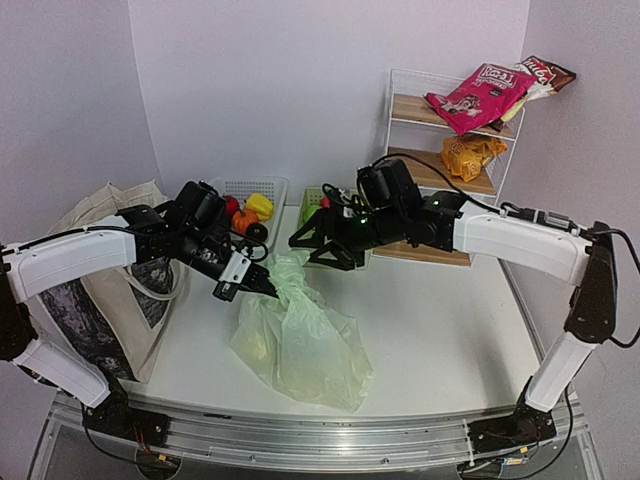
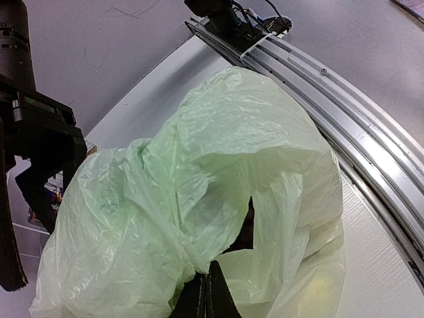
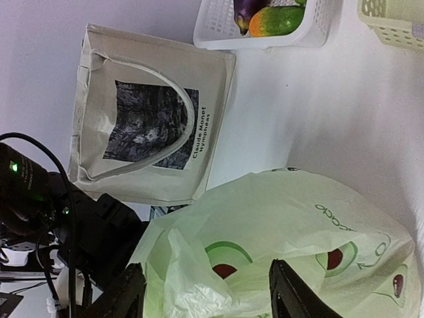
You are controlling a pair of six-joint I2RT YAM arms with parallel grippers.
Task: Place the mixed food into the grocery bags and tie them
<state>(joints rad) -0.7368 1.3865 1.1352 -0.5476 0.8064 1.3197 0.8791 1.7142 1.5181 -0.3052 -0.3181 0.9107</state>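
— Where was the pale-green plastic bag (image 1: 300,345)?

— Slumped on the table (image 1: 450,320), near the middle, with something yellowish showing through its lower part. Its gathered top was drawn up toward the left.

— Held by what?

— The left tool (image 1: 262,288). In the left wrist view its fingers (image 2: 202,298) were pinched tight on a twist of film at the bag's neck, and the rest of the bag ballooned away from them.

— And the right tool (image 1: 305,243)?

— Spread wide, gripping nothing. It hovered just above and behind the bag's top, close to the left tool but not touching it. In the right wrist view its two fingers (image 3: 126,295) stood well apart, with the bag's avocado print showing between them.

— The canvas tote (image 1: 140,285)?

— It stood at the table's left side, beneath the left arm, its black-and-white panel facing the middle, apart from the plastic bag.

— Any food outside the bags?

— An orange packet (image 1: 468,155) lay on the middle shelf of the wire rack (image 1: 415,108) at the back right. The white basket (image 1: 255,185) at the back held yellow, orange and red pieces.
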